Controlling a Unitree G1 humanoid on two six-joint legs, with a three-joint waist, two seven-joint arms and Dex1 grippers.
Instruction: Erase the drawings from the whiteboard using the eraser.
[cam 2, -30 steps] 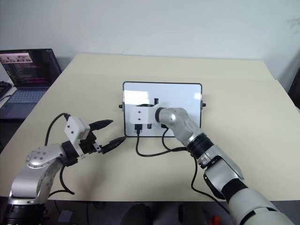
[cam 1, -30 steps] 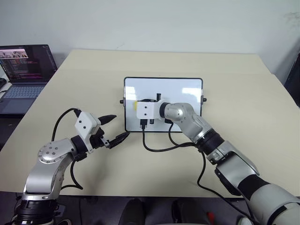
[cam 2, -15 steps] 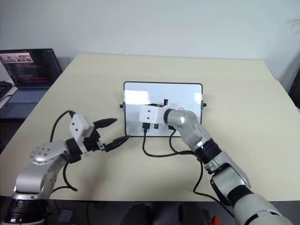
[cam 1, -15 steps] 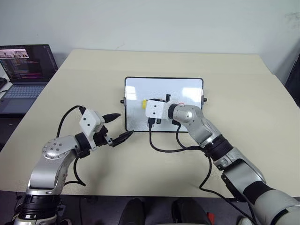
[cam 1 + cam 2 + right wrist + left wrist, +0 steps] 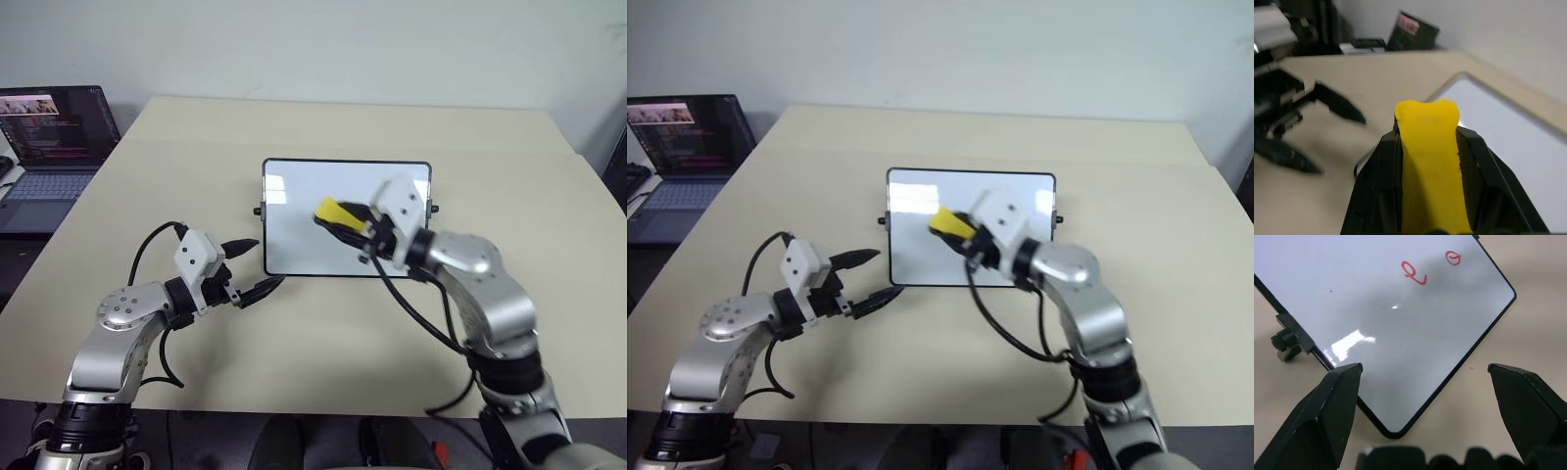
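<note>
**Eraser clamped in my right end effector, raised over the whiteboard**

My right end effector [image 5: 345, 221] is closed tight on the eraser [image 5: 330, 211], whose yellow tip sticks out past the black fingers toward my left. In the head views I see it raised above the middle of the whiteboard [image 5: 294, 255], not pressed to the white face. In the right wrist view the eraser [image 5: 1431, 166] runs up between the two fingers [image 5: 1376, 186], pinched from both sides, with a board corner beyond it and my other arm's black fingers off to one side above the surface.

My left end effector [image 5: 251, 266] is open and grips nothing. Its two fingertips are spread apart, one just beside the board's near left corner, the other a little further out along the left edge; I cannot tell whether either touches the frame. The left wrist view looks between those spread fingers [image 5: 1327, 411] straight at the board: a rounded corner of the black frame sits between them, and one small black knob [image 5: 1288, 339] sticks out from the short side.

That wrist view gives me what the head views do not: two of the drawings, a red loop [image 5: 1414, 275] and a small red oval [image 5: 1453, 257], lie between the middle and the right side of the board. From the head camera the board reads as glossy white with reflections, and I cannot make out the marks there.

The board stands tilted near the middle of the beige surface [image 5: 176, 157]. A laptop [image 5: 49, 147] stands open at the far left, off the surface, well apart from it.
</note>
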